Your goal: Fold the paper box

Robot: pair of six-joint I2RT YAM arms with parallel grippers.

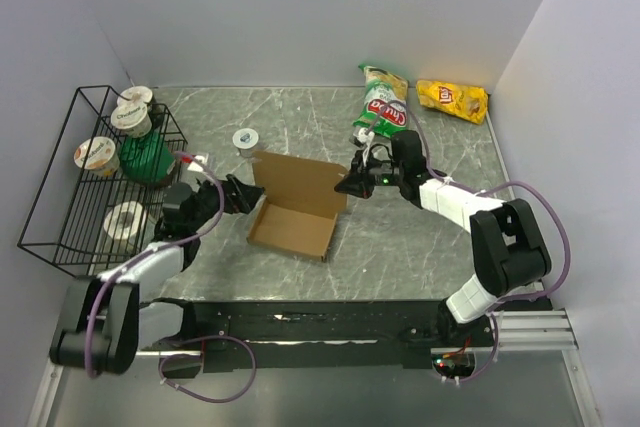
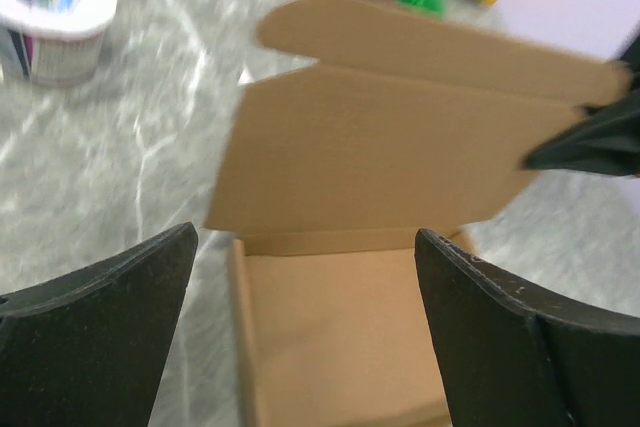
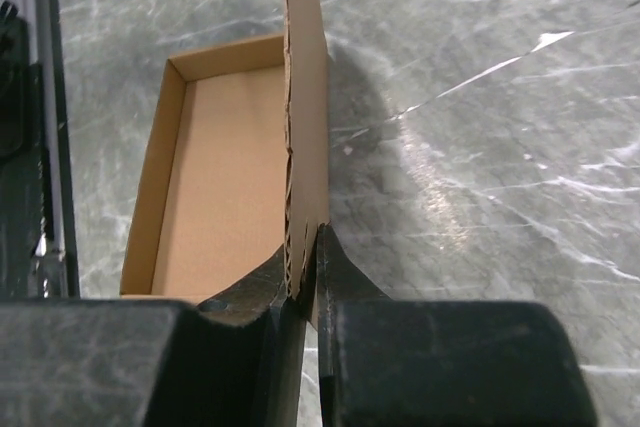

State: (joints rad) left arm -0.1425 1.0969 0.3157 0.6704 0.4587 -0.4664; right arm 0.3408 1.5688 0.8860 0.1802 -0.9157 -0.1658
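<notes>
The paper box (image 1: 295,212) is plain brown cardboard, its shallow tray on the marble table and its lid standing up behind it. My right gripper (image 1: 350,185) is shut on the lid's right edge; in the right wrist view (image 3: 308,257) the corrugated lid edge (image 3: 303,97) is pinched between the fingers. My left gripper (image 1: 243,194) is open at the tray's left side, not touching it. In the left wrist view the tray floor (image 2: 340,337) lies between the spread fingers (image 2: 110,327) and the lid (image 2: 400,147) rises beyond.
A black wire basket (image 1: 95,182) with cups and a green item stands at left. A small white cup (image 1: 245,138) sits behind the box. A green snack bag (image 1: 378,107) and a yellow one (image 1: 452,99) lie at the back right.
</notes>
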